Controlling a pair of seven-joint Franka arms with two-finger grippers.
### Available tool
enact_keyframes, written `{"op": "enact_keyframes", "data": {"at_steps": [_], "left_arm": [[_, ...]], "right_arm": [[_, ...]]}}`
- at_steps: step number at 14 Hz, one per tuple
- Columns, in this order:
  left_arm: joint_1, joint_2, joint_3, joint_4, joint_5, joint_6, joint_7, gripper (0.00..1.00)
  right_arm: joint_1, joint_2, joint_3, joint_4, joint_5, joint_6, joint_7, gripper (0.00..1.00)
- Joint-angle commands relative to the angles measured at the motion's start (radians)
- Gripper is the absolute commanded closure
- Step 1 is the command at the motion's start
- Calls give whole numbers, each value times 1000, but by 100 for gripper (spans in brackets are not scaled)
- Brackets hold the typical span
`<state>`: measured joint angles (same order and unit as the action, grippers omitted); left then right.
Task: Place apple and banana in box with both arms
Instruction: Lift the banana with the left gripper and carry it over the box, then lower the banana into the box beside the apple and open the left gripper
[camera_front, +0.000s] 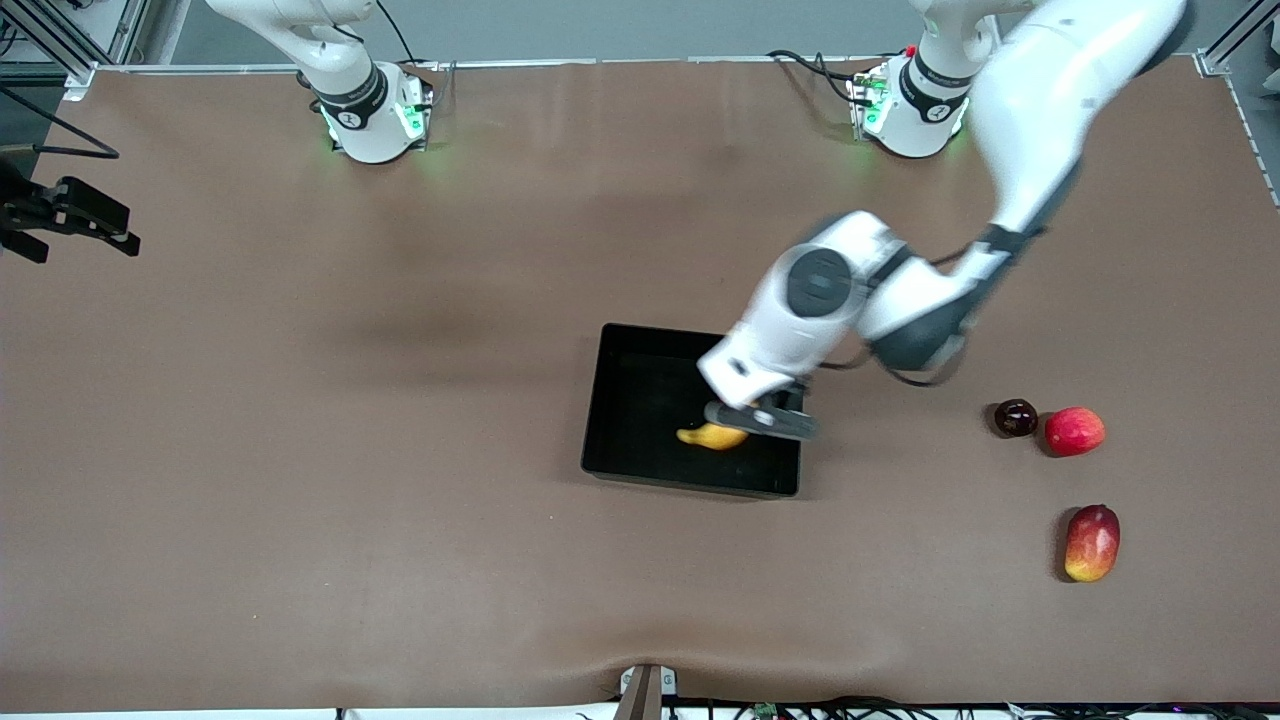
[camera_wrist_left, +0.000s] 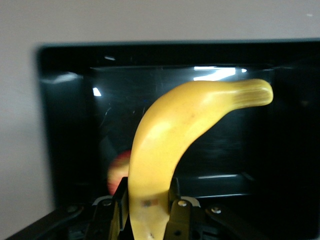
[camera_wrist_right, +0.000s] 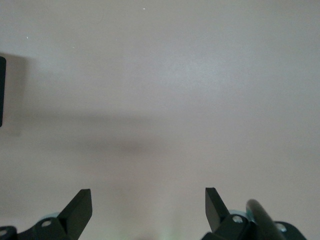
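My left gripper (camera_front: 748, 424) is shut on the end of the yellow banana (camera_front: 712, 436) away from the stem and holds it low over the black box (camera_front: 625, 380). In the left wrist view the banana (camera_wrist_left: 170, 135) curves up from between the fingers (camera_wrist_left: 118, 210) over the box floor (camera_wrist_left: 65, 125). A blurred red and yellow apple (camera_wrist_left: 118, 172) lies in the box, partly hidden by the banana. In the front view it is hidden under the left hand. My right gripper (camera_front: 126, 232) is open and empty over bare table at the right arm's end, and it waits there (camera_wrist_right: 148, 200).
Toward the left arm's end lie a smooth pinkish-red round fruit (camera_front: 1074, 431), a small dark fruit (camera_front: 1015, 417) beside it, and a red-yellow mango (camera_front: 1092, 542) nearer the camera. The brown table (camera_front: 300, 450) surrounds the box.
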<state>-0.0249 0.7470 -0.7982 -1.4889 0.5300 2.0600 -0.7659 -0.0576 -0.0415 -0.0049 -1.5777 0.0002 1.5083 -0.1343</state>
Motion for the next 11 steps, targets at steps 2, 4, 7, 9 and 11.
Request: {"op": "enact_keyframes", "data": {"at_steps": [2,4,7,9,11], "left_arm": [[-254,80,195,140,1,72,-85,100],[-271,110,215,139,2,136,-92,100],[-271,141,221,137,10,138,-90,100],[-273,159,252,134,8,138,-92,100],[-285,179,263,136,10,140,-95,100]], "right_arm": [[-19,-4,14,1,-6,-5,4,0],[-19,-4,13,1,-6,-5,4,0],[-19,-4,14,1,-6,-5,4,0],[-19,-4,14,1,-6,-5,4,0],[-19,-4,14,1,-6,-5,4,0]]}}
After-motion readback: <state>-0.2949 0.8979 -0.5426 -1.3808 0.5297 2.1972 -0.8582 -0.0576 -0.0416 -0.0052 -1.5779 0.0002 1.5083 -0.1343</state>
